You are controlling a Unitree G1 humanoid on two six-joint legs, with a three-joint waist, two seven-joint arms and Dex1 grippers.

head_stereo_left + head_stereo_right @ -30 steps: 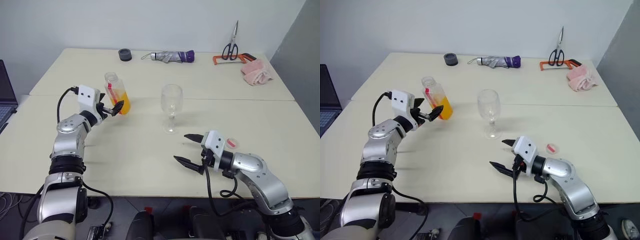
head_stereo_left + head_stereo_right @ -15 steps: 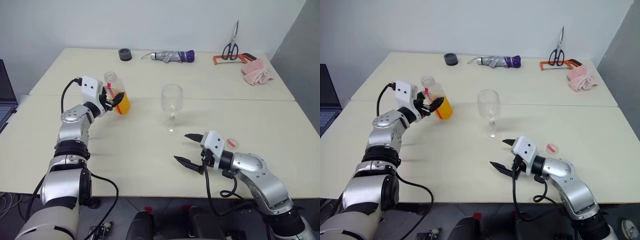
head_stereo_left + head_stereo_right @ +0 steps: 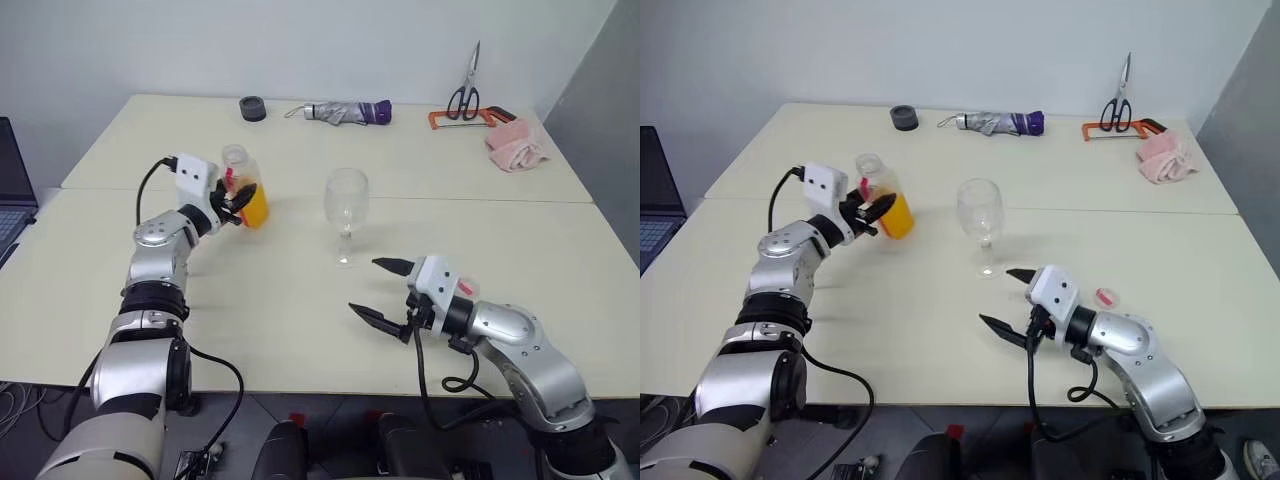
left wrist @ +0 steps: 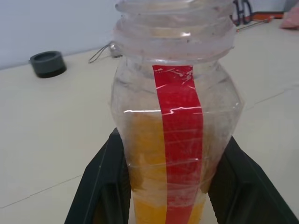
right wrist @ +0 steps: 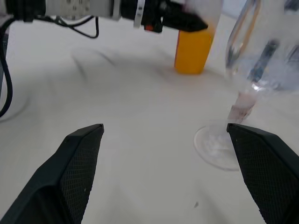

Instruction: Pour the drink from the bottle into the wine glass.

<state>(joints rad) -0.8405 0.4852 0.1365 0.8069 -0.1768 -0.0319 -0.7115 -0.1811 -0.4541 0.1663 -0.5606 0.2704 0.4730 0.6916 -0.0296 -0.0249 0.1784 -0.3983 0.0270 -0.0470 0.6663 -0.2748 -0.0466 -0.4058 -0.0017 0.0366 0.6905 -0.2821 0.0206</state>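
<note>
your left gripper (image 3: pixel 237 203) is clamped on the bottle (image 3: pixel 244 187), one black finger (image 4: pixel 105 179) pressed to each side of it at the level of the drink (image 3: pixel 252 206). the bottle is upright with a slight lean, its neck open with no cap on it, and the red stripe of its label faces the left wrist camera. the orange-yellow drink fills roughly the lower half. you cannot tell from these views whether the bottle's base touches the table (image 3: pixel 250 300) or sits just above it.

the wine glass (image 3: pixel 346 215) stands upright on its round foot near the middle of the table, to the right of the bottle and apart from it. its bowl looks empty.

your right gripper (image 3: pixel 380 293) is over the near part of the table, in front of the wine glass and a little to its right, touching nothing. its two fingers are spread wide, and in the right wrist view the glass's foot lies beyond them toward one finger (image 5: pixel 268 163).

a small red-and-white round piece (image 3: pixel 1105 296) lies on the table just beside your right arm. along the far edge you have a dark round object (image 3: pixel 252 108), a folded umbrella (image 3: pixel 346 112), scissors (image 3: pixel 465 90), an orange-handled tool (image 3: pixel 460 118) and a pink cloth (image 3: pixel 515 148). a laptop (image 3: pixel 14 190) sits at the left edge.
</note>
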